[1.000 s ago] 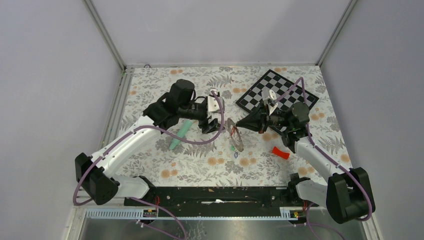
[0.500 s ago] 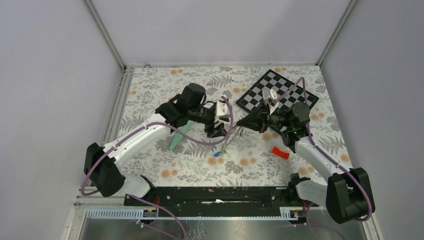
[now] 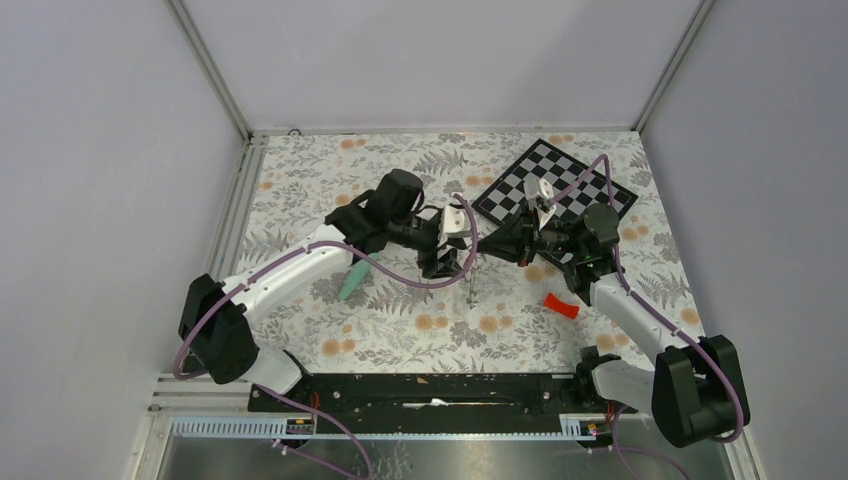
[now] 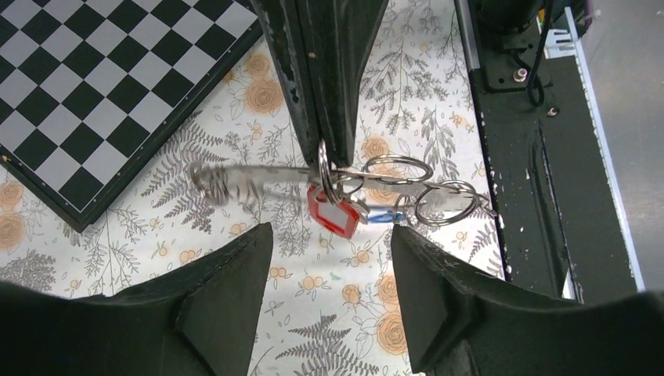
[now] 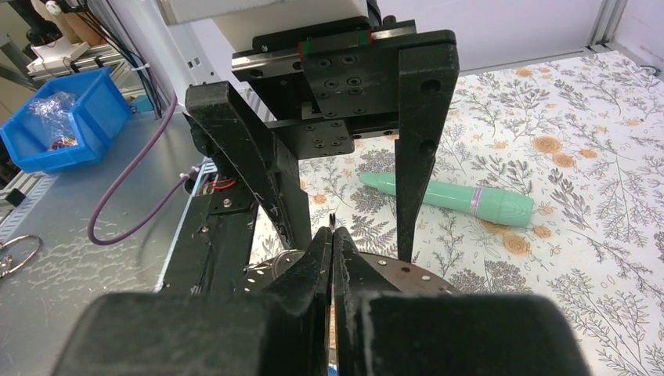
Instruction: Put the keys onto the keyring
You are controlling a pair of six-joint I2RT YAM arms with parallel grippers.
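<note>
My right gripper [image 5: 332, 235] is shut on the thin metal edge of the keyring [image 4: 323, 168], holding it above the table. A red-tagged key [image 4: 333, 211], a blue-tagged one [image 4: 381, 216] and small metal rings [image 4: 446, 204] hang bunched at the keyring. In the top view the keyring [image 3: 470, 278] shows only as a thin edge-on line. My left gripper [image 4: 330, 233] is open and empty, with the hanging keys just beyond its fingertips. It faces the right gripper [image 3: 487, 243] tip to tip. No green key is in view.
A chessboard [image 3: 555, 185] lies at the back right, close behind the right arm. A mint-green tube [image 3: 352, 282] lies under the left forearm. A curved red plastic piece [image 3: 561, 305] rests right of centre. The black base rail [image 3: 430, 390] runs along the near edge.
The left arm has swung right until its open gripper meets the right gripper's tip. The keyring has turned from a slanted oval to edge-on, and the hanging keys have swung. The right arm stayed put.
</note>
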